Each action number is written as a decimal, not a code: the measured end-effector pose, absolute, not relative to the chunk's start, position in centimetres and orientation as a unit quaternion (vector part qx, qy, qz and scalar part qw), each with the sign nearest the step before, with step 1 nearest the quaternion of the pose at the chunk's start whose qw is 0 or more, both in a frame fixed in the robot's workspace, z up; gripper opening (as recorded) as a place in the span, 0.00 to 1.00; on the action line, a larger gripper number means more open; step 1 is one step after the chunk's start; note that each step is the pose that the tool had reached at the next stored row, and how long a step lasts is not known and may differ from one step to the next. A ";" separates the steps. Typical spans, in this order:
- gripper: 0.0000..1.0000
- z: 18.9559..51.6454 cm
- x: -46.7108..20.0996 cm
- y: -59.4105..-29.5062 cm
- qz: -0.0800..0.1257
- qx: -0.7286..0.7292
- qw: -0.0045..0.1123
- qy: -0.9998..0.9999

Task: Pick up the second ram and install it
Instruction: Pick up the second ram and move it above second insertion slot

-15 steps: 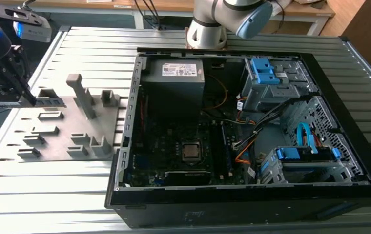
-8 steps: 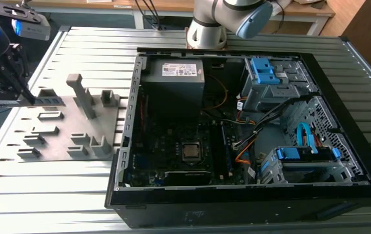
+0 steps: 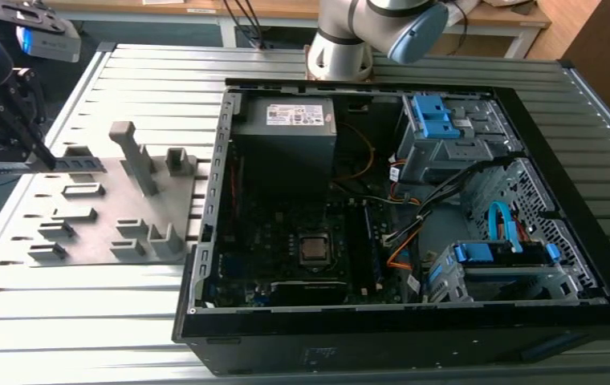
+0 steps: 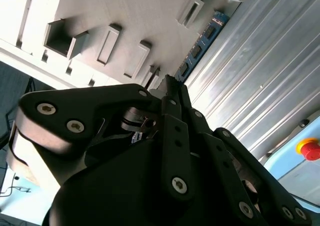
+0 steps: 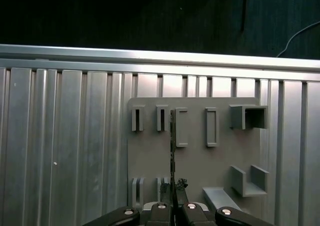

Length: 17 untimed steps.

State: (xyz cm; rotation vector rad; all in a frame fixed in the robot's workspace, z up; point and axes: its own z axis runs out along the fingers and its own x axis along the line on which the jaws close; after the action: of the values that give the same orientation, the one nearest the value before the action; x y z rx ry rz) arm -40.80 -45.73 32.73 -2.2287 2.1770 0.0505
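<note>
Blue-green second ram [image 4: 201, 45] lengthwise beyond tool [image 4: 170, 84]

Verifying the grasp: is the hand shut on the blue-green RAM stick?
Shut. In the first wrist view the hand clamps the thin blue-green memory stick, seen edge-on over the grey plastic fixture plate.

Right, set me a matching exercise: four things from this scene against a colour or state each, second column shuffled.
Things:
1. second ram
2. hand
3. fixture plate
4. computer case

Colour or state:
A. lying open, insides showing
B. grey, with raised slots
C. blue-green, gripped near the middle
D. black, shut on the stick

Pairs: 1-C; 2-D; 3-B; 4-A
</note>
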 end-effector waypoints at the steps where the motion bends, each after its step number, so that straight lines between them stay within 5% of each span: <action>1: 0.14 32.8 -40.8 -45.7 0.016 -0.715 0.013 0.699; 17: 0.14 33.6 -40.8 -45.7 0.016 -0.715 0.013 0.699</action>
State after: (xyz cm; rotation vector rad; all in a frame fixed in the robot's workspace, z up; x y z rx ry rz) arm -40.80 -45.73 33.61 -2.2289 2.1771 0.0506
